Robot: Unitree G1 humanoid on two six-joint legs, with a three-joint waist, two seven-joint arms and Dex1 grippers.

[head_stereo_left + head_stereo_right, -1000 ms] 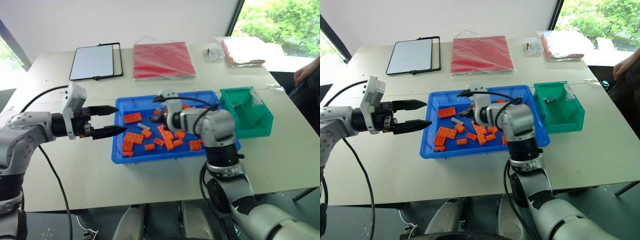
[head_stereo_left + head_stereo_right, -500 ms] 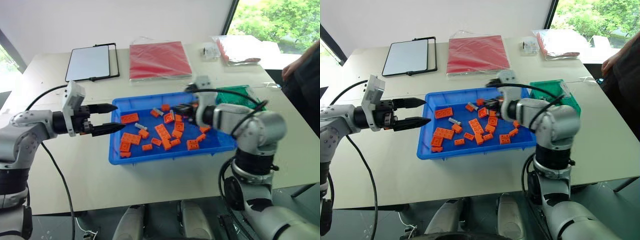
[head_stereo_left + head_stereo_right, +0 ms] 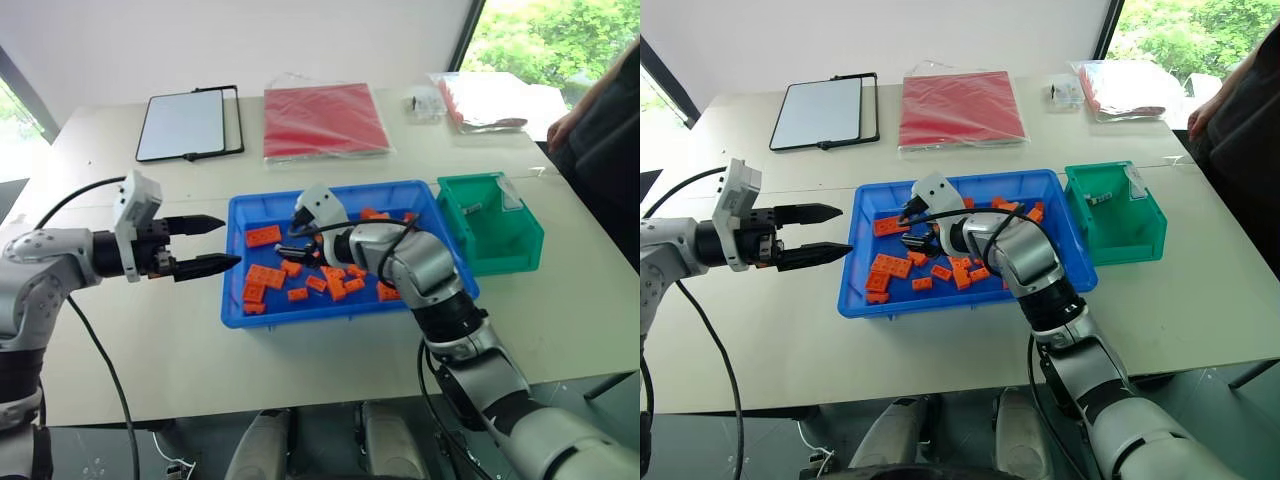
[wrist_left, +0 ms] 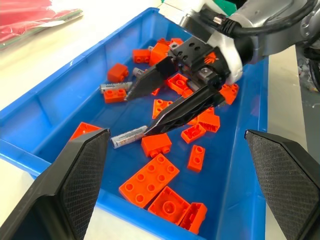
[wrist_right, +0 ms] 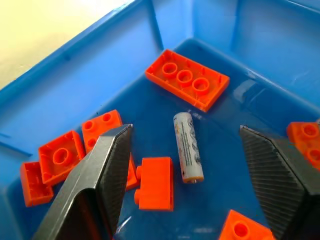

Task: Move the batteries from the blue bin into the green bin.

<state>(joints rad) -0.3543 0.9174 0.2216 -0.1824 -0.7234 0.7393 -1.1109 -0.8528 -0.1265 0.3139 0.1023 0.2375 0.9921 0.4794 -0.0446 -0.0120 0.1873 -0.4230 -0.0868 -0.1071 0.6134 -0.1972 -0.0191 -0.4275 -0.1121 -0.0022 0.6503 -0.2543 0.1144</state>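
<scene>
Right tool [image 4: 136, 116]: my two black fingers stood wide apart inside the blue bin [image 3: 440, 195], tips pointing down at its floor and holding nothing.
Battery under right tool [image 5: 188, 146]: one silver-grey battery lay flat on the bin floor between my spread fingers, touching neither. An orange brick [image 5: 155, 183] lay just beside one end; a longer flat brick [image 5: 187, 79] lay near the other end.
Second battery [image 4: 116, 86]: lay flat near the bin's far wall, just beside a small orange brick [image 4: 115, 95], past my right tool's upper finger.
Left tool [image 3: 205, 244]: my fingers stood spread and empty over the counter [image 3: 150, 340], just outside the blue bin's left wall and pointing toward it.
Blue bin: sat at the middle of the counter with scattered orange bricks across its floor.
Green bin [image 3: 521, 239]: stood just beside the blue bin's right end. A small pale item [image 3: 471, 209] lay inside near its back wall; I could not tell what it was.
Far side of counter: a white tablet in a black frame [image 3: 189, 123], a red flat packet [image 3: 326, 119] and a clear bag [image 3: 484, 98] lay well apart from the bins.
Person: a dark sleeve and hand [image 3: 562, 127] showed at the right edge, beyond the green bin.
</scene>
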